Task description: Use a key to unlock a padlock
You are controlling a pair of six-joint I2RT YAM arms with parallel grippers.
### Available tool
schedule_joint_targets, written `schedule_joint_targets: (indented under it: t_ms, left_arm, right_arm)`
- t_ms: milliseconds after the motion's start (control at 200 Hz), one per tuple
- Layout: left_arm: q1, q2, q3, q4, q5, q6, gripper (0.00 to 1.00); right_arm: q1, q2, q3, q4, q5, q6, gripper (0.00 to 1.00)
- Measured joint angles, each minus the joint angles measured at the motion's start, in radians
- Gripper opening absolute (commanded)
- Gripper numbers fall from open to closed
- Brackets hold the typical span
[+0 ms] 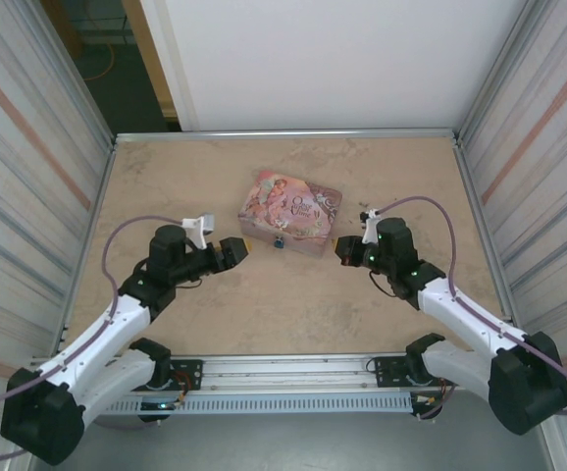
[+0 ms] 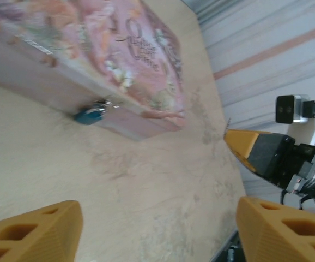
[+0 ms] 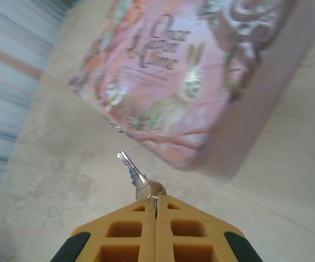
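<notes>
Top view: the pink illustrated rectangular tin (image 1: 290, 213) lay flat near the middle of the beige mottled tabletop (image 1: 264, 314), its long axis running roughly 10 to 4 o'clock. The small blue-bodied padlock (image 1: 279, 242) with a silvery shackle sat against the tin's near long wall, at about 6 o'clock from the tin's centre, with its body hanging from the clasp.

The left gripper (image 1: 245, 246) sat at 9 o'clock from the padlock, near it but apart, pointing toward 3 o'clock. The right gripper (image 1: 343, 249) sat at 3 o'clock from the padlock, just off the tin's near right corner, pointing toward 9 o'clock. I saw the two grippers facing each other with the padlock between them.

Left wrist view: the left gripper (image 2: 157, 224) had its orange fingers (image 2: 37, 229) spread wide with nothing between them. The padlock (image 2: 90, 114) showed at 11 o'clock from the gap, hanging off the tin (image 2: 119, 54) wall. The right gripper (image 2: 239, 143) tip came in from 3 o'clock.

Right wrist view: the right gripper (image 3: 156, 203) had its fingers pressed together, clamping the round head of the small silvery metal key (image 3: 133, 173). The toothed blade stuck out toward 11 o'clock, aimed at the tin (image 3: 190, 82) and short of it. I could not make out the padlock clearly here.
</notes>
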Motion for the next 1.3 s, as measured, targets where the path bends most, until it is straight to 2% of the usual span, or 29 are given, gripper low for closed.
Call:
schedule_joint_targets:
  t_ms: [160, 561, 852, 1092, 1303]
  left_arm:
    - [-0.065, 0.093, 0.075, 0.051, -0.014, 0.008, 0.59]
    - [-0.209, 0.309, 0.212, 0.13, -0.042, 0.035, 0.53]
    - [-0.259, 0.41, 0.266, 0.158, -0.049, 0.036, 0.46]
    - [-0.272, 0.436, 0.279, 0.175, -0.065, 0.039, 0.36]
    - [-0.273, 0.436, 0.281, 0.176, -0.078, 0.042, 0.35]
  right_arm:
    - [0.094, -0.009, -0.011, 0.077, 0.027, 0.023, 0.0]
    - [0.232, -0.009, -0.011, 0.163, 0.072, 0.045, 0.0]
    - [0.276, -0.006, -0.011, 0.185, 0.095, 0.051, 0.0]
    - [0.296, 0.032, -0.01, 0.192, 0.111, 0.051, 0.0]
    - [0.301, 0.045, -0.004, 0.205, 0.116, 0.051, 0.0]
